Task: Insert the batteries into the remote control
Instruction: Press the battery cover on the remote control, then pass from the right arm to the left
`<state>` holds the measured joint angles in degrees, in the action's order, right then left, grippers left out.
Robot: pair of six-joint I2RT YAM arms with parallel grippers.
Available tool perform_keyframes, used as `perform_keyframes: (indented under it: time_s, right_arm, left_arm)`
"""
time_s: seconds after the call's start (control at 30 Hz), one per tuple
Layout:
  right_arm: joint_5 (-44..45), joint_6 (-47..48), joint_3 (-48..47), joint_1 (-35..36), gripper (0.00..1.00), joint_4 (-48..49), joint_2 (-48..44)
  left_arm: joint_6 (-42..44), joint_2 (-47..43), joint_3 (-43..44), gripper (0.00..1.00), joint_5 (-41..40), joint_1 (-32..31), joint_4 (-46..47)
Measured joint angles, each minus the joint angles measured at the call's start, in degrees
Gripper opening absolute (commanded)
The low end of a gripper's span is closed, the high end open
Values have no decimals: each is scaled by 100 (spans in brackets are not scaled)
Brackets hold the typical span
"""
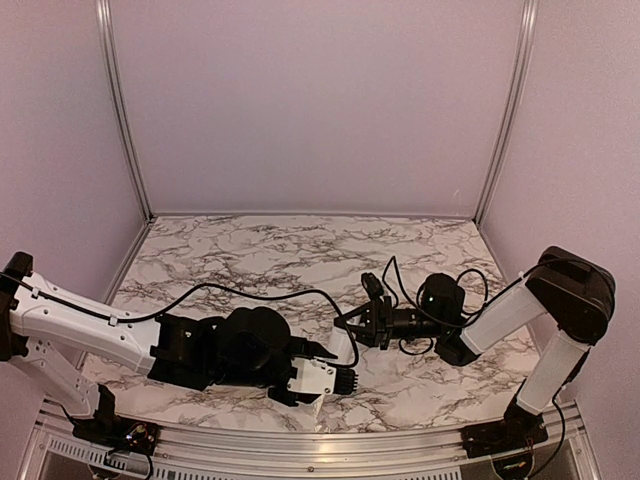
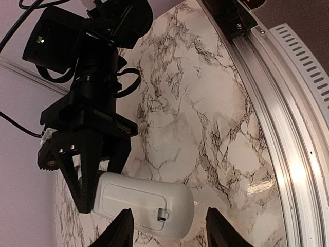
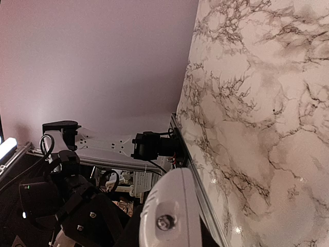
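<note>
1. Lilac walls (image 1: 320,100) close three sides of the marble counter (image 1: 280,250); aluminium posts (image 1: 122,110) stand at the back corners; a ribbed rail (image 2: 272,108) runs along the near edge.
2. The remote control (image 2: 149,203) is held in the air above mid-counter toward the front, its plain latched side facing the left wrist camera; the right jaws are clamped on one end.
3. The left jaws stand apart, a finger on either side of the remote's other end; a gap shows beside the rail-side finger (image 2: 218,229).
4. Marble shows unbroken from the jaws to the back wall; the left arm (image 1: 100,330) and right arm (image 1: 520,310) fill the front strip.
</note>
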<state>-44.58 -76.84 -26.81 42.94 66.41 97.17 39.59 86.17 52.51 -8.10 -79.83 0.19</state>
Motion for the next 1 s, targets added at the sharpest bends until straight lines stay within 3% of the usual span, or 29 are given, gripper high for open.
perform_keyframes:
  time_s: [0.17, 0.23, 0.3, 0.37, 0.67, 0.83, 1.0]
  right_arm:
    - [11, 302, 0, -2, 0, -168, 0]
    - [15, 404, 0, -2, 0, -219, 0]
    - [37, 514, 0, -2, 0, -280, -15]
    - [103, 658, 0, -4, 0, -411, -81]
    - [833, 2017, -697, -111, 0, -2361, -1088]
    - [1405, 2608, -1137, -118, 0, -3156, -1541]
    - [1657, 2734, -1163, -118, 0, -3449, -1596]
  left_arm:
    - [-245, -391, -94, 65, -138, 0, 221]
    - [-483, -525, -177, 74, -280, 15, 350]
    - [-833, -603, -249, 91, -470, 68, 455]
    - [-1425, -649, -278, 98, -688, 203, 498]
    - [-4059, -468, 310, 99, -387, 1097, 214]
    - [-4712, -55, 584, 99, -129, 1054, 208]
    - [-5110, 409, 815, 89, -293, 1040, 28]
